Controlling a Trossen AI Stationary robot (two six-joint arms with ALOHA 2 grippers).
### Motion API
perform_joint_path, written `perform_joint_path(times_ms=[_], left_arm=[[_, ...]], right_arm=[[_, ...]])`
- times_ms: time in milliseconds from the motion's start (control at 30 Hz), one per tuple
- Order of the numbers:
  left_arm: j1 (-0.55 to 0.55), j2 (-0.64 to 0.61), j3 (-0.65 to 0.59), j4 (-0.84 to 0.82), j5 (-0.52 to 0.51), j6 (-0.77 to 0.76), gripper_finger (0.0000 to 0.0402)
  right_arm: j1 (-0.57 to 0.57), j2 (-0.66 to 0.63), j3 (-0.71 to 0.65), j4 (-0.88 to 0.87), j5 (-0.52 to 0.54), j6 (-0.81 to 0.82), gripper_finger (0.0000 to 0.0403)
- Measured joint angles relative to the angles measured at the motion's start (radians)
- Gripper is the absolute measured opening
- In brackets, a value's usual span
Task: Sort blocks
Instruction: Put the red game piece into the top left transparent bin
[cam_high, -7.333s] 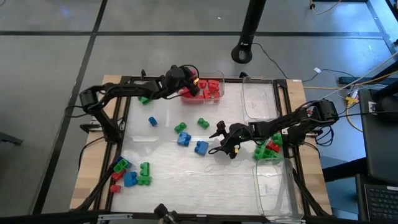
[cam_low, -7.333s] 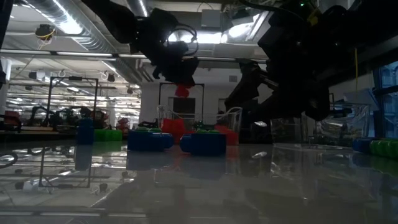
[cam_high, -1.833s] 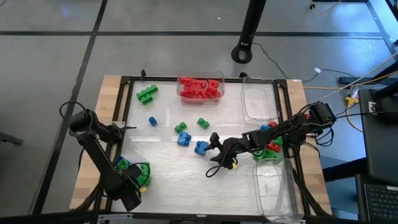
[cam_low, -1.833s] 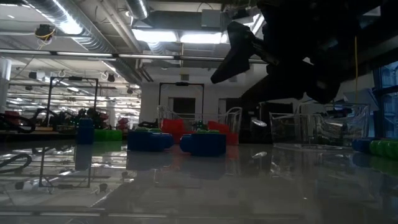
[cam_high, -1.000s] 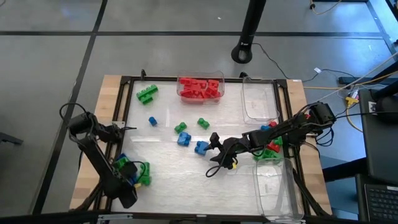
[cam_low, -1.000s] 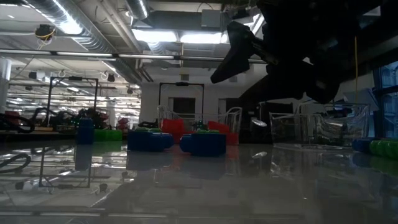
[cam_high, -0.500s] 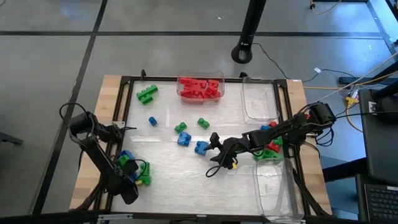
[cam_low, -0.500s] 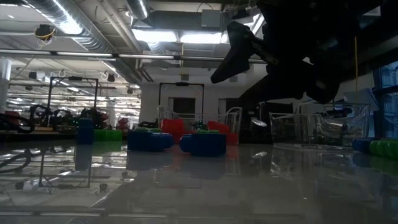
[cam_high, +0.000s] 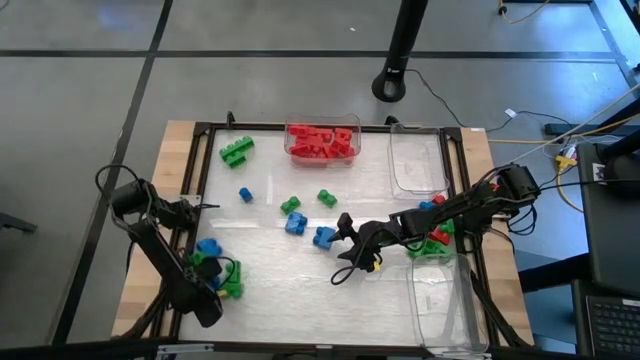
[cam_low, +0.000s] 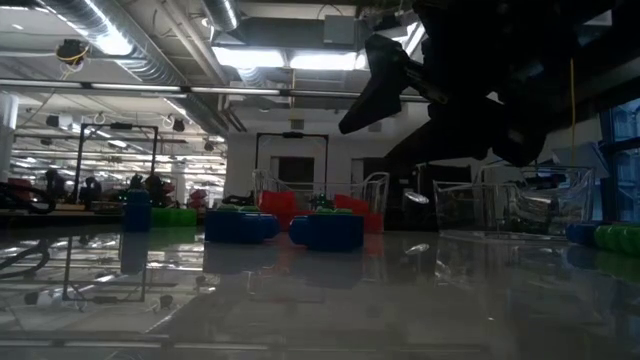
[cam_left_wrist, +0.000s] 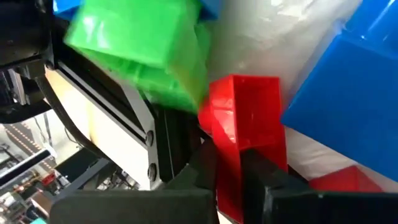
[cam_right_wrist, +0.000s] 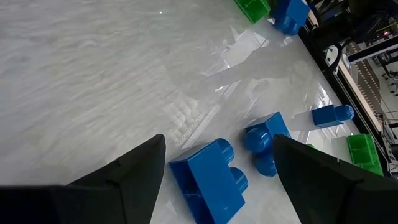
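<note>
The left end effector (cam_left_wrist: 227, 180) is down at the near-left corner of the bench (cam_high: 300, 270), its fingers nearly shut at a red block (cam_left_wrist: 245, 134) in a small pile of green blocks (cam_high: 228, 275) and a blue block (cam_high: 207, 247). The right end effector (cam_high: 352, 262) hangs over the middle of the bench with its fingers spread wide and nothing between them, just near of two blue blocks (cam_right_wrist: 214, 177). More blocks lie scattered: green ones (cam_high: 236, 150) at the far left, a few blue and green at mid-bench, a heap of red in the far bin (cam_high: 322, 140), and mixed ones by the right bins (cam_high: 418, 160). Judged from their look, these are light, rigid moulded plastic bricks with smooth, glossy faces, so they should not deform or break but could slip or twist out of a shallow pinch. The best hold is probably across two flat opposite side walls, low on the body, not on the studs or a corner. In the pile, neighbours touch the red block and may be dragged along when it lifts. No brand, label or writing can be read on anything.
</note>
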Motion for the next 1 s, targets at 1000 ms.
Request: perform_joint_path(times_ms=[1000], left_arm=[[0.313,-0.345,0.214,-0.009,-0.581,0.310,0.0002]], right_arm=[[0.000,0.000,0.000,-0.014,0.000,0.019,0.0293]])
